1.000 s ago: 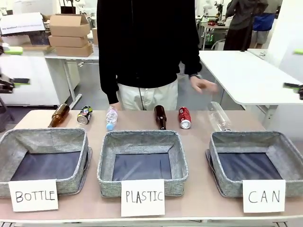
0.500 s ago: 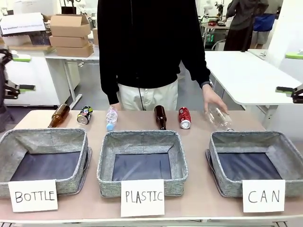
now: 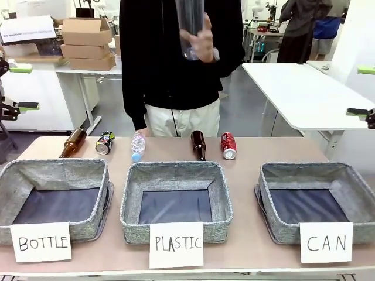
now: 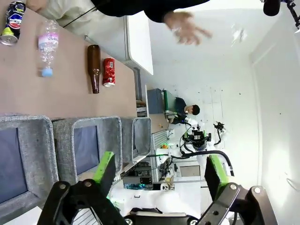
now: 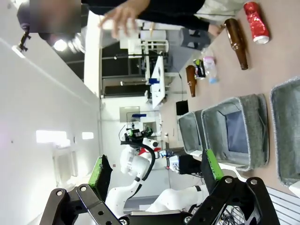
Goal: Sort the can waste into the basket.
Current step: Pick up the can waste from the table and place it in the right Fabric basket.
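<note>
R gripper [image 3: 362, 91] hangs high off the table's [image 3: 246, 149] right edge, jaws spread wide, nothing in them, fingers pointing inboard and roughly level. Below and just inboard of it sits the CAN basket [image 3: 304, 170], nothing in it yet. Farther inboard and toward the person's side lies the red can [image 3: 228, 146]. It's on its side, long axis approx. near-to-far, silver end facing the robot, with a brown bottle [image 3: 198, 144] just beside it on the far side from this gripper. Looks like the R arm's pick: nearer than the L, and the basket lies on the way back.

L gripper [image 3: 17, 88] mirrors that pose off the left edge, also spread and empty. Dark can [image 3: 105, 142] lies below and inboard of it, on its side, end toward the robot. It's well apart from the basket, so a long carry across. Person's hand [image 3: 202, 44] holds a clear bottle [image 3: 188, 23] at chest height, off the table.
</note>
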Available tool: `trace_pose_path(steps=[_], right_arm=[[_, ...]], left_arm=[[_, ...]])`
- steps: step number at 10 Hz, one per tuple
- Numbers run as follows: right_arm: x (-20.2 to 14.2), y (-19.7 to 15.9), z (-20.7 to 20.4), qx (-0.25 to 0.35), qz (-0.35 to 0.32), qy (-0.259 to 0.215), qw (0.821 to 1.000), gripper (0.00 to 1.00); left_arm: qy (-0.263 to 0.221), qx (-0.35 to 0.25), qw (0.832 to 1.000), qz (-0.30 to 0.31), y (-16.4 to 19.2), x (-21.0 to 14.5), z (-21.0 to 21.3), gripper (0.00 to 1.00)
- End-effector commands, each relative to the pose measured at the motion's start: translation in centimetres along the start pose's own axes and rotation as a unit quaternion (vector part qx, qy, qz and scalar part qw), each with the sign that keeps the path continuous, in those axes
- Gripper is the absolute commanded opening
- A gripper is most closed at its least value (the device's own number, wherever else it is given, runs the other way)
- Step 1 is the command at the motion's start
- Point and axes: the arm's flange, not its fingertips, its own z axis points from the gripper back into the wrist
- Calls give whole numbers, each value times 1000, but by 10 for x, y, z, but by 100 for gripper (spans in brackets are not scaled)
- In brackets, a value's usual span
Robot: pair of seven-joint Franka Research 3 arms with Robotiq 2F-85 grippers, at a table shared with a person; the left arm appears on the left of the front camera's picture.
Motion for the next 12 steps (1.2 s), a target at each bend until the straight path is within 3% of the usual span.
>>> trace_pose_path(steps=[1,3,4,5,6,7,9,12], right_arm=[[5,2,-2,6,15,3,1000,100],[5,2,-2,6,15,3,1000,100],[5,2,-2,6,15,3,1000,100],[5,2,-2,6,15,3,1000,100],[5,2,-2,6,15,3,1000,100],[5,2,-2,6,15,3,1000,100],[5,2,-2,6,15,3,1000,100],[5,2,-2,6,15,3,1000,100]], left_arm=[[2,70,997,-44,-19,13,-13,100],[18,282,956,-73,-9,72,-68,100],[26,356,931,-78,4,99,-86,100],[30,393,916,-76,12,119,-95,100],[0,392,917,-76,12,134,-99,100],[1,309,944,-113,4,91,-94,100],[1,309,944,-113,4,91,-94,100],[5,452,889,-78,44,164,-168,100]])
